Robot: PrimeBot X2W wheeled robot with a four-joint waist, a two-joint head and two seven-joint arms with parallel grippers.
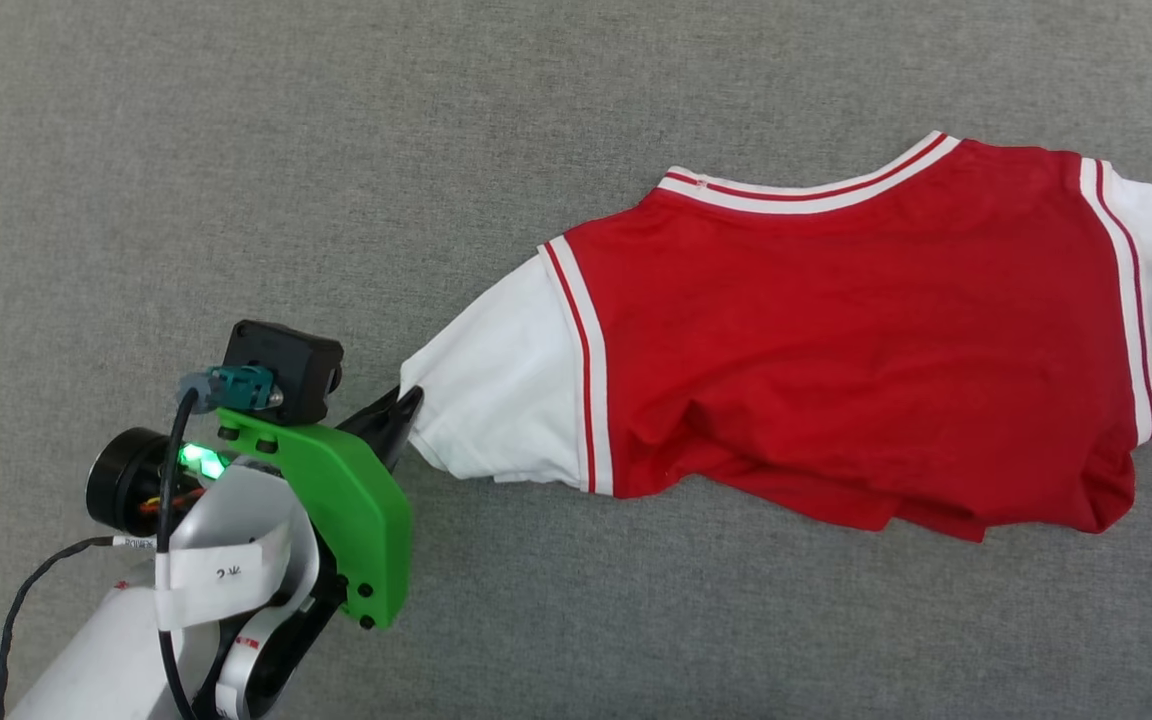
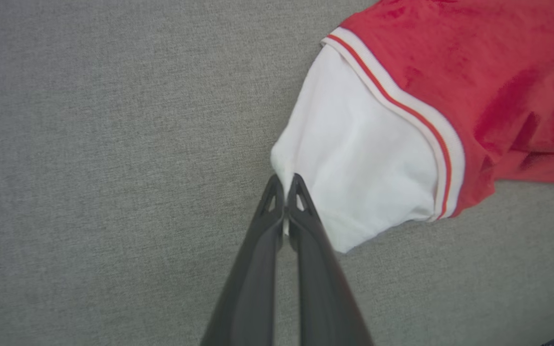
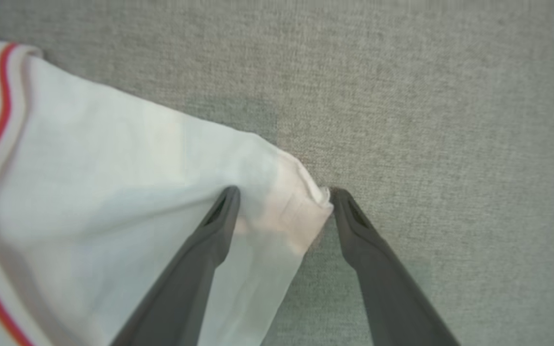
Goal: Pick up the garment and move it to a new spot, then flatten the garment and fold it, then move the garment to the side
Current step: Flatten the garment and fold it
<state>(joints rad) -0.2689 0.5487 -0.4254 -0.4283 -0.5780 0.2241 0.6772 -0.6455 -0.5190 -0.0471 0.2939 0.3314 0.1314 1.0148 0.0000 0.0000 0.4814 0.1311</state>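
Re garment (image 1: 836, 330): lies plain red side up on grey surface (image 1: 236, 150), lower hem bunched. At left gripper (image 2: 285, 185): pressed together, pinching only a sliver of one white cuff. At right gripper (image 3: 284, 194): spread wide, straddling the other cuff w/o gripping. Risks: prob. slips out of that thin pinch if pulled; one-sided tug likely skews the body & adds creases.

One garment (image 1: 856, 330), two white sleeves (image 1: 496, 400), one grey surface (image 1: 236, 150), two sets of jaws.
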